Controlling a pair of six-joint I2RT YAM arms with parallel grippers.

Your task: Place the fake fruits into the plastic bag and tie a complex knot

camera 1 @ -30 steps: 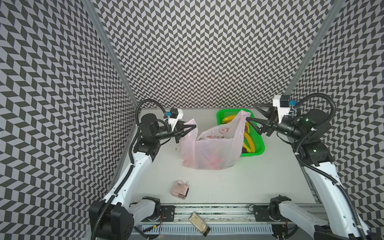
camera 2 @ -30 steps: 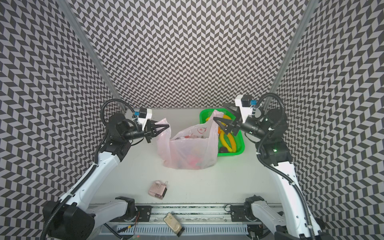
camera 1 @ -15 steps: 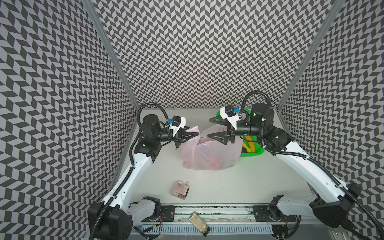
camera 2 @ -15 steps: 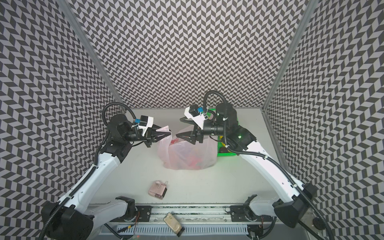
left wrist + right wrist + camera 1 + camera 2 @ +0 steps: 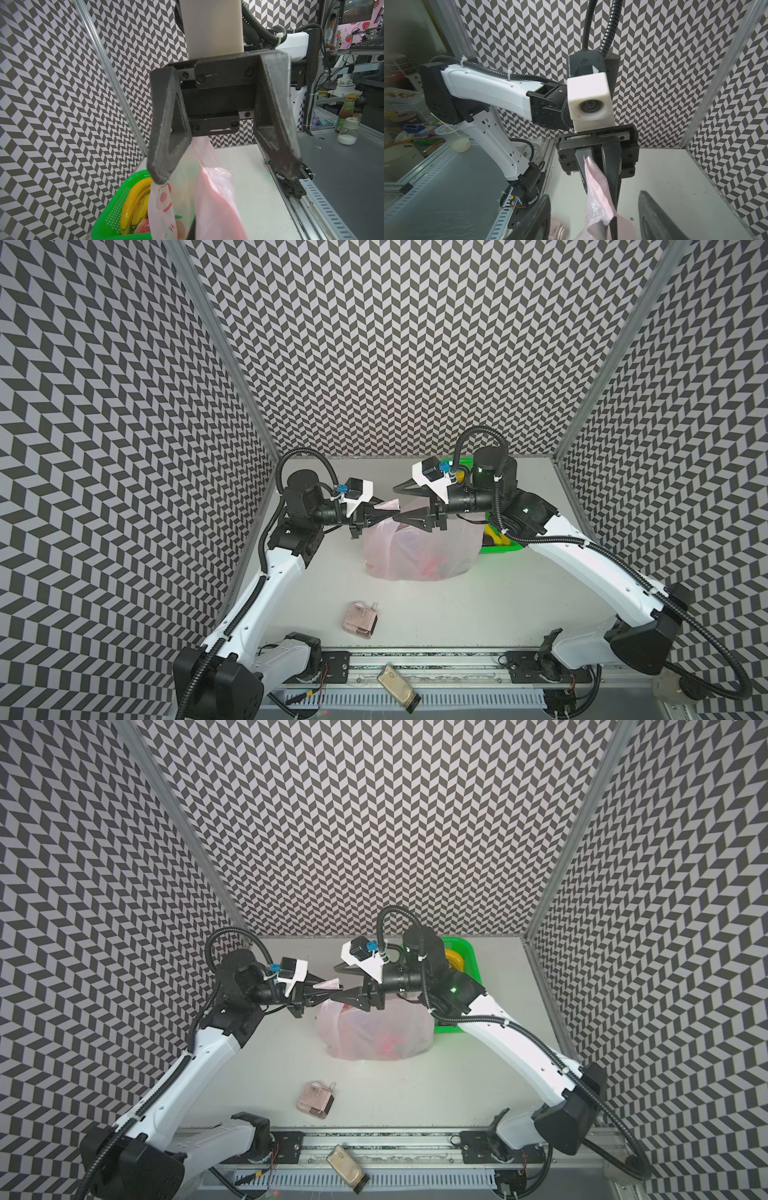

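At the rear centre of the desk [image 5: 519,593], the plastic bag [image 5: 419,547] stands upright, and red fake fruits [image 5: 434,568] show dimly through its film. Left pincer [image 5: 388,513]: closed tight on a pink handle [image 5: 593,187] of the bag, raised above the bag's mouth; the right wrist view shows film clamped between its fingers. Right pincer [image 5: 224,176]: jaws wide apart, nothing gripped, facing the left pincer tip to tip; one fingertip [image 5: 160,179] touches the printed handle [image 5: 164,199]. Green basket [image 5: 108,218], just beside the bag, holds bananas [image 5: 133,205] and a strawberry [image 5: 143,226]. Small pink box [image 5: 360,616] lies well apart, near the desk's front edge.
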